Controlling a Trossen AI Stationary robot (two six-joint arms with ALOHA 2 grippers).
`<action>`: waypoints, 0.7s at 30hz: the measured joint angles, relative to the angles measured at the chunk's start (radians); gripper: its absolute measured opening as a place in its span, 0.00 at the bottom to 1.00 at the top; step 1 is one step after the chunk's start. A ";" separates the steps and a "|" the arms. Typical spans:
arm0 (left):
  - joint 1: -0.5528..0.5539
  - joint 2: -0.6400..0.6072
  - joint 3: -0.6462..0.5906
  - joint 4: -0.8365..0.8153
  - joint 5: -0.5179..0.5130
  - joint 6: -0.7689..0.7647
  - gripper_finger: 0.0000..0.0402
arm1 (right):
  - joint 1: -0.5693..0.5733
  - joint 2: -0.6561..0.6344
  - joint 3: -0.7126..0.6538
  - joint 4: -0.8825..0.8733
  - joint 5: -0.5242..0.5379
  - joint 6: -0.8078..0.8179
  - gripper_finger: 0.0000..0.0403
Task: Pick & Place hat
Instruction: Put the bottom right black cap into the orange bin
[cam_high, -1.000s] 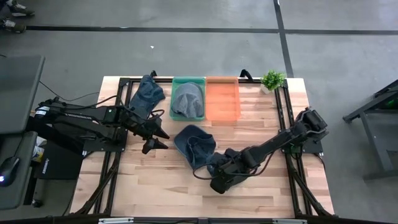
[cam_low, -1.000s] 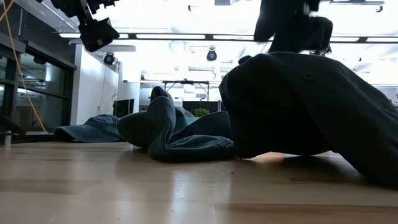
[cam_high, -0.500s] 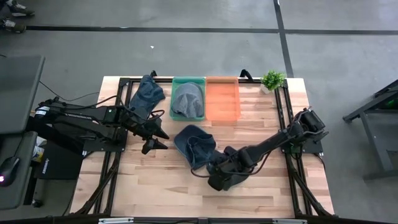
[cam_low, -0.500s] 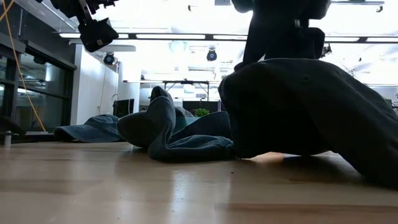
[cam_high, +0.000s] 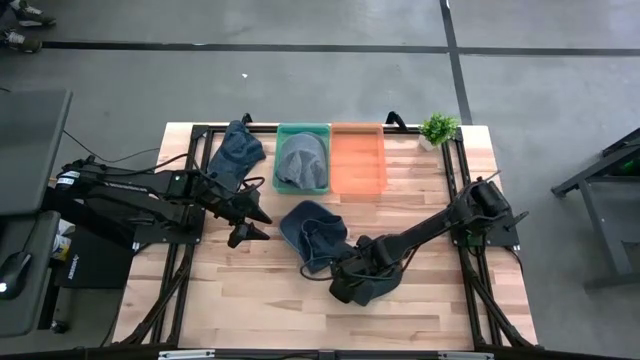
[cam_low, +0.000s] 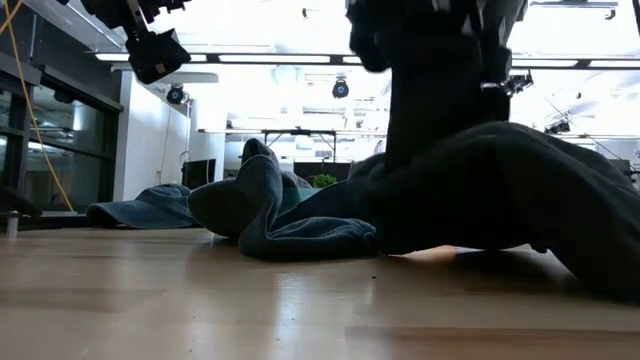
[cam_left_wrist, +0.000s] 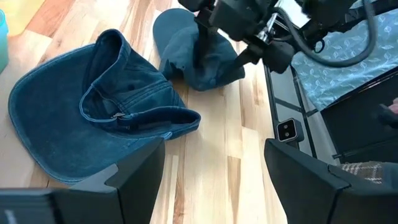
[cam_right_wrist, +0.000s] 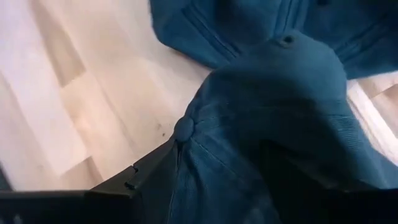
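Caps lie in 4 spots on the wooden table (cam_high: 250, 290): 1 dark blue cap (cam_high: 367, 283) near the front centre, 1 upturned blue denim cap (cam_high: 312, 232) just beside it toward the bins, 1 grey cap (cam_high: 302, 160) inside the green bin (cam_high: 282, 132), and 1 blue cap (cam_high: 237, 148) on the table left of that bin. Beside the green bin, touching it, sits an orange bin (cam_high: 359, 158), with a small potted plant (cam_high: 438, 128) near the far right corner. Right gripper (cam_high: 345, 282) is pressed down into the dark blue cap, whose crown fills the right wrist view; its fingers are still apart. Left gripper (cam_high: 262, 223) hovers left of the upturned cap, its fingers spread apart and holding nothing.
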 joint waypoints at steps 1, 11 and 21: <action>0.000 0.000 0.000 -0.002 0.000 0.000 0.68 | -0.002 0.007 0.000 0.001 -0.001 0.009 0.55; 0.000 0.000 0.000 -0.007 0.003 -0.001 0.68 | -0.026 0.053 0.000 -0.003 -0.043 0.018 0.47; 0.000 0.000 0.000 -0.008 0.005 -0.001 0.68 | -0.039 0.053 0.000 0.004 -0.135 0.010 0.03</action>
